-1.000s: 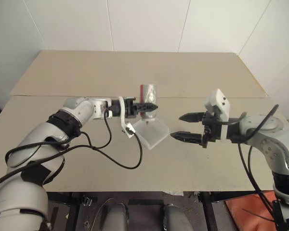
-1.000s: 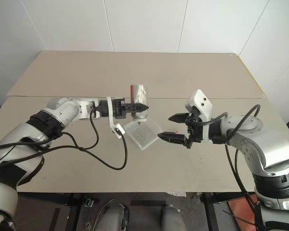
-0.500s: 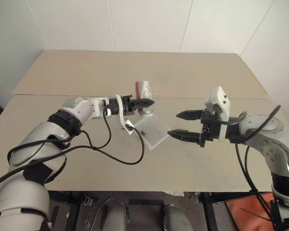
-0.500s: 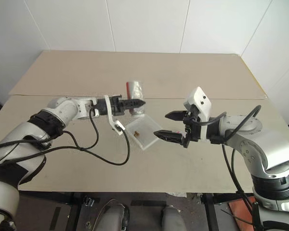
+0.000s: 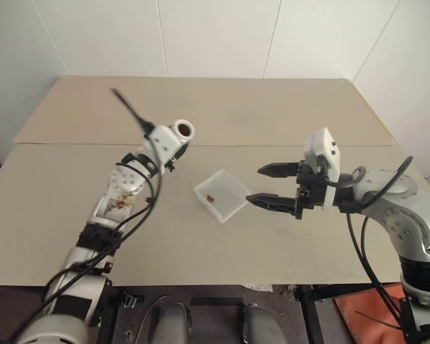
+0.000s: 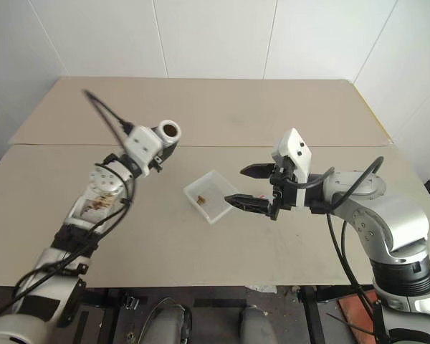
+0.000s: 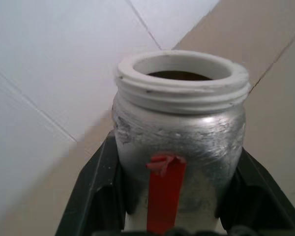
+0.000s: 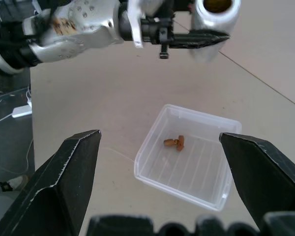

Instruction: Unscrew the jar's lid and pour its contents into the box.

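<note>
The left tool (image 7: pixel 177 216) is clamped tight on the jar (image 7: pixel 179 147), now raised upright with its open mouth facing up, well to the left of and beyond the box (image 5: pixel 221 194). The jar has no lid on it, and the wrist view shows its dark, open mouth between the two black fingers (image 7: pixel 91 196).

A second ago the jar hung tipped over the box, mouth down; half a second ago it was swinging back. Since then the left arm has lifted away and turned the jar upright. The contents (image 8: pixel 175 142), a few small reddish-brown bits, now lie inside the clear box on the worktop (image 5: pixel 287 115), near its far left corner. A second ago the box looked empty.

The right tool (image 5: pixel 270 185) hangs just right of the box with its jaws spread wide, holding nothing; it has barely shifted.

Judging from this, the pour looks done. Whether anything remains in the jar cannot be told.
</note>
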Tool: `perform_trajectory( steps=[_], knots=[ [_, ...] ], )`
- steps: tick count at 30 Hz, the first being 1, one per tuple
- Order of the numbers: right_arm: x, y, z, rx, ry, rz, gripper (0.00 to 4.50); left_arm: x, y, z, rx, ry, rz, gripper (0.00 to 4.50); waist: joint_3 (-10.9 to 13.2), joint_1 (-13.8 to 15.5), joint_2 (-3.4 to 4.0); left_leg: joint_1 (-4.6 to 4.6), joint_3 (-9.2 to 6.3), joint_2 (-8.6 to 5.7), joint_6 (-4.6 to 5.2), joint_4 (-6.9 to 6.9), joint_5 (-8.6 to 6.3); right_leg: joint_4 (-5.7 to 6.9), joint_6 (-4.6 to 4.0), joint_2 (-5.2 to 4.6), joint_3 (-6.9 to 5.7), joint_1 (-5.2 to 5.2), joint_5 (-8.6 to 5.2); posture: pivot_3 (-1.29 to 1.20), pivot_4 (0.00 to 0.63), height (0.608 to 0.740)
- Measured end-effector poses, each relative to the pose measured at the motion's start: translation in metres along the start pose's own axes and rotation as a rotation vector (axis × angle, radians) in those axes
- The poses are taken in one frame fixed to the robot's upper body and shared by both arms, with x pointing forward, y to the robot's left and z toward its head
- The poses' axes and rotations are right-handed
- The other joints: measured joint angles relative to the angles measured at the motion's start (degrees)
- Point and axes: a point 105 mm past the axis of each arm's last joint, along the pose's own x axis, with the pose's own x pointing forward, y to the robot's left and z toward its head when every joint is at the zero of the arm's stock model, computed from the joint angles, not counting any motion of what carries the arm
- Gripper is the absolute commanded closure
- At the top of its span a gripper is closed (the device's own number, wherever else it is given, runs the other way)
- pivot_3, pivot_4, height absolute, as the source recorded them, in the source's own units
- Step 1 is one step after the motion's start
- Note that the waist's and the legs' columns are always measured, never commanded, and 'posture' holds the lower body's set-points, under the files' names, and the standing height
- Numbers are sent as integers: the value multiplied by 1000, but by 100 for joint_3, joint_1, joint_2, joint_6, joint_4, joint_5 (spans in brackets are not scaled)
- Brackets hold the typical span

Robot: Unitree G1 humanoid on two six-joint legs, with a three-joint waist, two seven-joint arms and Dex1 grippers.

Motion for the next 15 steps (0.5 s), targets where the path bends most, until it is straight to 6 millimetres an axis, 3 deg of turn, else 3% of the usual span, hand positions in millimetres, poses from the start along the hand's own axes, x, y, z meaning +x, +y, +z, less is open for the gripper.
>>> perform_trajectory(
  steps=[4, 7, 9, 14, 15],
  knots=[
    [0, 0, 0, -15, 0, 1, 20, -20, -1, -6, -219, 32, 15, 2568, -1, -13, 0, 13, -1, -1, 0, -2, 0, -3, 0, 0, 3, 10, 0, 0, 150, 740],
    [-1, -1, 0, -22, 3, 1, 20, -36, -15, -33, -300, 98, 14, 2568, -1, -15, 0, 22, 0, -1, 0, -2, 0, -9, 0, 1, 6, 13, 0, 0, 150, 740],
    [-1, -1, 1, -26, 1, 2, 20, -42, -23, -46, -337, 125, 17, 2568, -1, -11, 0, 22, 0, -1, 0, -3, 0, -9, 0, 1, 5, 13, 0, 0, 150, 740],
    [-2, 0, 1, -32, -3, 13, 20, -47, -22, -52, -344, 69, 56, 2568, -1, 2, -1, 23, 2, -3, 0, -3, 0, -12, -1, 0, 6, 16, 0, 0, 150, 740],
    [-2, 1, 1, -32, -1, 16, 3, -49, -22, -54, -333, 63, 60, 2218, -1, 2, -1, 23, 2, -3, 0, -4, 0, -12, -1, -1, 6, 16, 0, 0, 150, 740]
  ],
)
